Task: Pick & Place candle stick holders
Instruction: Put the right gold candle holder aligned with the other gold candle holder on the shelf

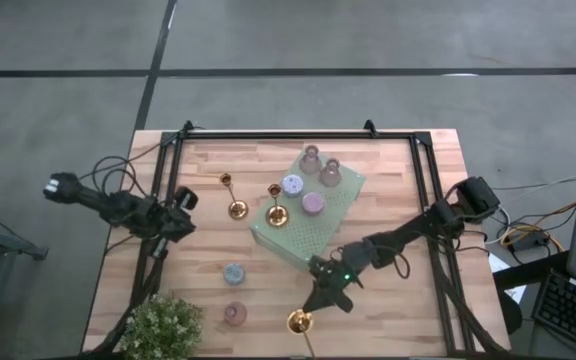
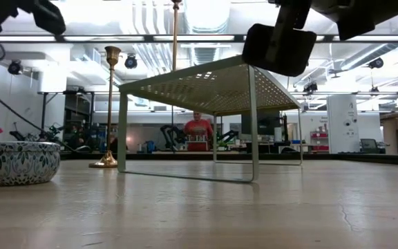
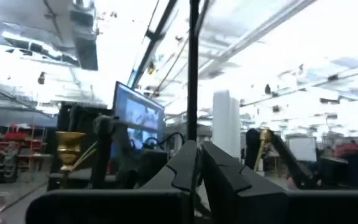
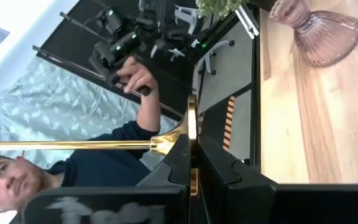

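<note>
While upright | gold candlestick (image 4: pixel 92 145) base rim betw. right fingers (image 4: pixel 219 168)

A grey floor (image 1: pixel 368 35) crossed by dark seams surrounds the light wooden table (image 1: pixel 408 300) in a bright, open workshop, where a keyboard (image 1: pixel 573 305) and tangled cables (image 1: pixel 528 235) lie off to one side. Across the tabletop, rows of ceiling lights (image 2: pixel 365 41) and exposed ductwork (image 2: pixel 206 17) hang above workbenches, a white column (image 2: pixel 340 121) and a person in a red top (image 2: pixel 199 130) at the far end of the room. A lit monitor (image 3: pixel 138 118) glows against the glare overhead, and a person in a dark sleeve (image 4: pixel 114 149) stands beside the table holding a small black object.
</note>
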Action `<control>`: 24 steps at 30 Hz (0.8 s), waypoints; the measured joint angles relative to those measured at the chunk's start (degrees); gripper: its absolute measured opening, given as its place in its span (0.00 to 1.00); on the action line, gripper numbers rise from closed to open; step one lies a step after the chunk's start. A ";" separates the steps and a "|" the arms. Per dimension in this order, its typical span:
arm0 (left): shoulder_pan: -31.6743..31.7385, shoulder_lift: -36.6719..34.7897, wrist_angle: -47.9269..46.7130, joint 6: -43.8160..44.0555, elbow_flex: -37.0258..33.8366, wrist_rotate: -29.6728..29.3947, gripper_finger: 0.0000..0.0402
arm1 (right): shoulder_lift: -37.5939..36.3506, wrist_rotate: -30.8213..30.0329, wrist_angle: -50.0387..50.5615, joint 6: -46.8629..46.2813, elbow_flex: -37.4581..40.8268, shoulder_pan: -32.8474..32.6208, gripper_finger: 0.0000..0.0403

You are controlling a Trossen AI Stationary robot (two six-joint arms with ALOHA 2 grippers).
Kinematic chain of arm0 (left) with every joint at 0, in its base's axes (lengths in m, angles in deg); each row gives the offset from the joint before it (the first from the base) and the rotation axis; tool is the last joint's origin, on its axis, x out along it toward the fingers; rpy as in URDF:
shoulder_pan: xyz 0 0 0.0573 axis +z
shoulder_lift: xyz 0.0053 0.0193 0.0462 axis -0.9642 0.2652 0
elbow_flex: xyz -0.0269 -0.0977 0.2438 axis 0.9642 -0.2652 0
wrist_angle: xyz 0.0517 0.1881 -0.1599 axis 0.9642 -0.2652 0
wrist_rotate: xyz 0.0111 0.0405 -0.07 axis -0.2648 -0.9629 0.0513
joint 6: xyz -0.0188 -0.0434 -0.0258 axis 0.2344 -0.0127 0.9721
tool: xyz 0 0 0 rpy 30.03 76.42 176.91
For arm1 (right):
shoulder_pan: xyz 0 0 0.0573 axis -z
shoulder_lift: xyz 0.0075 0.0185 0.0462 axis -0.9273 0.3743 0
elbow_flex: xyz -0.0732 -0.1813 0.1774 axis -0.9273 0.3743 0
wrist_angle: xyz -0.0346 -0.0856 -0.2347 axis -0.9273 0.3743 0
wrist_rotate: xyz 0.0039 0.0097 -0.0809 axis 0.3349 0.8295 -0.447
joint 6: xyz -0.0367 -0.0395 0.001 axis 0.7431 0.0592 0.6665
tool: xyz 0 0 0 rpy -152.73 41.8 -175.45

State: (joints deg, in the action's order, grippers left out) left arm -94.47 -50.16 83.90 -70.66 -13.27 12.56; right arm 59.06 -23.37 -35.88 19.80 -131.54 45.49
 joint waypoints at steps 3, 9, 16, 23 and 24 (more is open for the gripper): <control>-2.21 5.78 1.13 -1.24 2.24 -3.13 0.11 | 0.00 0.13 -0.29 -1.20 -0.02 0.76 0.02; -6.06 20.19 1.42 -3.09 11.15 -5.30 0.25 | 0.00 1.13 -1.29 -3.48 0.00 2.83 0.02; -11.43 35.41 -4.17 -9.79 24.42 -7.99 0.45 | 0.00 3.11 -1.25 -4.88 0.00 4.05 0.02; -14.34 43.98 -15.05 -11.67 37.65 -11.40 0.49 | 0.00 3.95 -1.17 -6.27 0.00 4.09 0.02; -14.95 45.37 -15.74 -12.39 39.22 -11.56 0.49 | 0.00 4.27 -1.17 -6.47 0.00 4.09 0.02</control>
State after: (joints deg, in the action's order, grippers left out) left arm -109.42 -4.79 68.16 -83.04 25.95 1.00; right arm 59.06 -19.09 -37.05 13.34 -131.54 49.58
